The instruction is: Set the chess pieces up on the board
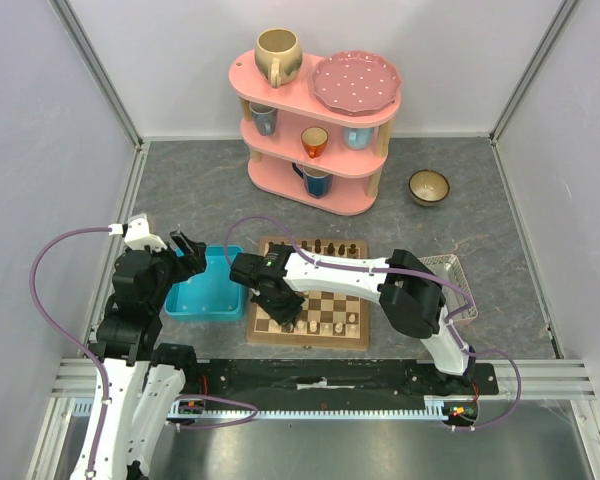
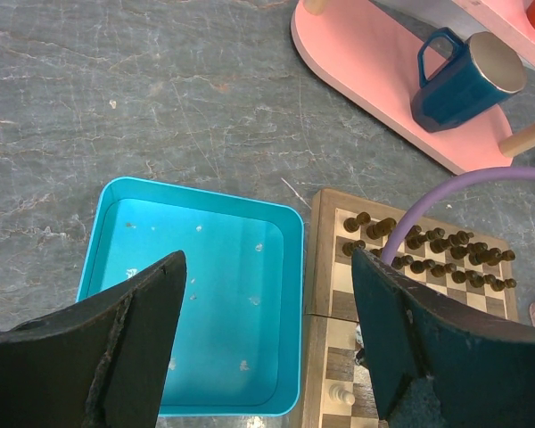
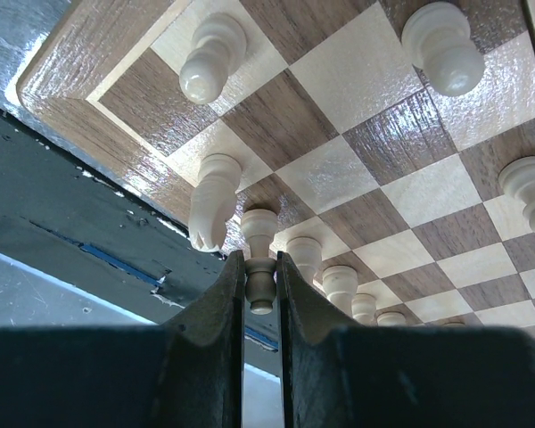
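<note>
Gleaming board (image 1: 330,303), grey tabletop (image 1: 480,240), white walls (image 1: 180,70)

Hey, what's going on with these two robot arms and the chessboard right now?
The right gripper is shut on a cream chess piece over the near left part of the board, where other cream pieces already stand. The dark chessmen line the far side. The left gripper hangs open above the turquoise tray.

The right arm (image 1: 330,272) hides much of the board (image 1: 352,300); the fingers (image 3: 205,339) hold one cream piece (image 3: 259,234) by its upper part
</note>
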